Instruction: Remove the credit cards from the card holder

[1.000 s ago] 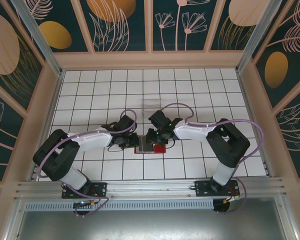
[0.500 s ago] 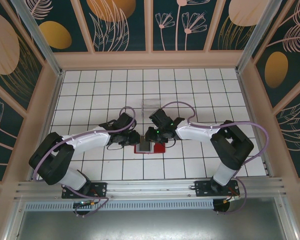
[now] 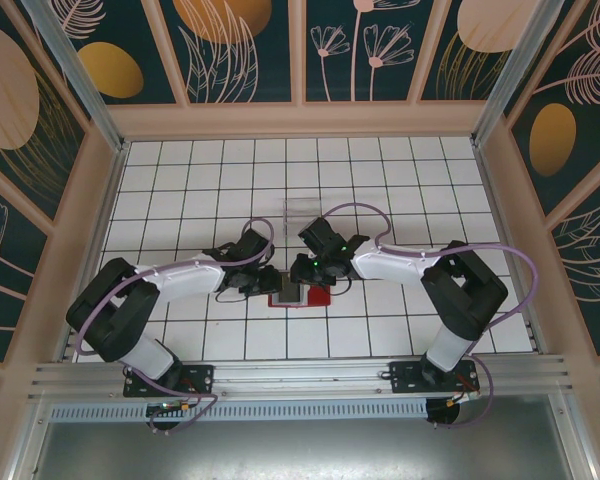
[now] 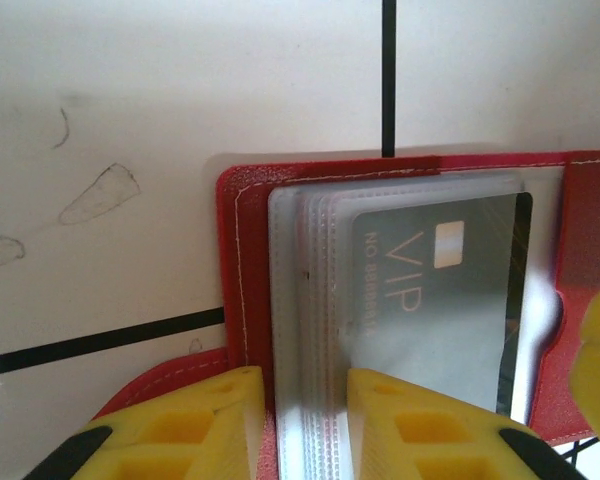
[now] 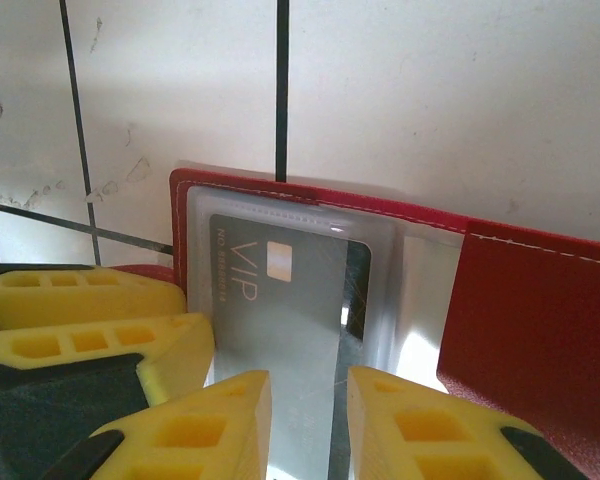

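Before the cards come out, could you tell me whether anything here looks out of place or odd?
Only minor things: in the card holder the clear sleeves sit fanned, edges staggered rather than flush, beside the VIP card. Faint scuffs mark the tiled table. Nothing looks spilled or damaged.

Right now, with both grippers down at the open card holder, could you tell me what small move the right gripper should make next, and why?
Probably close the right gripper on the VIP card and ease it out. The card sits inside its clear sleeve in the red card holder and runs between the parted fingers, while the left gripper sits at the sleeve stack's edge.
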`<state>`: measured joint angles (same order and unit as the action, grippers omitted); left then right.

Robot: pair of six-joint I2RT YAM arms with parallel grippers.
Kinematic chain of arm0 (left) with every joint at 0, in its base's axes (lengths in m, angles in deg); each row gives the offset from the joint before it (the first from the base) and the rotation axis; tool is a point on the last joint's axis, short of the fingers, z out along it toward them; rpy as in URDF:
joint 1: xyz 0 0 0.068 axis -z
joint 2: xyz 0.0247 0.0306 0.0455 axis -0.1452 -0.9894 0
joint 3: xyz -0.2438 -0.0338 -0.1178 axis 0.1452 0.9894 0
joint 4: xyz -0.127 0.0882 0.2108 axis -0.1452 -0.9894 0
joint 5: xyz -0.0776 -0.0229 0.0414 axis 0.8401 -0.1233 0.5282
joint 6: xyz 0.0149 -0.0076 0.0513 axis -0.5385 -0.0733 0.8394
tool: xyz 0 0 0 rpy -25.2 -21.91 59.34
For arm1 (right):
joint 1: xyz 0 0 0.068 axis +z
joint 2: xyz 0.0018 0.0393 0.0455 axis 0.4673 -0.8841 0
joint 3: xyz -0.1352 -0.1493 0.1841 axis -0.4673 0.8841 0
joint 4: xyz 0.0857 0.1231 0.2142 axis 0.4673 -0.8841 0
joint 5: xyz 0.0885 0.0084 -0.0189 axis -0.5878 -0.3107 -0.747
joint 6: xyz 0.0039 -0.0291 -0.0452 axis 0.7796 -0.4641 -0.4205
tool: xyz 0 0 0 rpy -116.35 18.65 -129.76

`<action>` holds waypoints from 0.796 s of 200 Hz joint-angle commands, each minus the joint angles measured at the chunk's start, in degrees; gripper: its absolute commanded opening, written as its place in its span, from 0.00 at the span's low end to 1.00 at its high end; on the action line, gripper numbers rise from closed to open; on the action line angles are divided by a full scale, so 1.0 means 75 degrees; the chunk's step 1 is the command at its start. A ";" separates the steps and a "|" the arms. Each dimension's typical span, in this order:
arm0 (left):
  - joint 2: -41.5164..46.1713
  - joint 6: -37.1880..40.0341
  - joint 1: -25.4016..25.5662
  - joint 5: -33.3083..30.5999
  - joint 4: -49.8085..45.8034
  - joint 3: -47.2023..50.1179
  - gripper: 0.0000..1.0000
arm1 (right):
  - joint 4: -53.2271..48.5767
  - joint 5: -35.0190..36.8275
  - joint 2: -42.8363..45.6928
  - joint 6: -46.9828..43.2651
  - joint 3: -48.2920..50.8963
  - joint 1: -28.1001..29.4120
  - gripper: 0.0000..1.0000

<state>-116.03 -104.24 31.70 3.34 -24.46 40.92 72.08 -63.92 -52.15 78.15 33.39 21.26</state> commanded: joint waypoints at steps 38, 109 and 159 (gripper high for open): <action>-0.0274 0.0091 -0.0007 -0.0113 -0.0086 0.0228 0.24 | 0.0391 -0.0279 -0.0191 0.0052 -0.0079 0.0069 0.28; -0.0287 0.0085 -0.0006 -0.0125 -0.0072 0.0250 0.23 | 0.0266 -0.0099 -0.0476 0.0011 -0.0088 0.0095 0.28; -0.0221 0.0081 -0.0008 -0.0147 -0.0127 0.0191 0.24 | 0.0304 -0.0141 -0.0557 -0.0005 -0.0029 0.0109 0.29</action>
<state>-116.14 -104.24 31.73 3.37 -23.91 41.05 74.22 -65.64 -55.34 78.34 33.39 21.44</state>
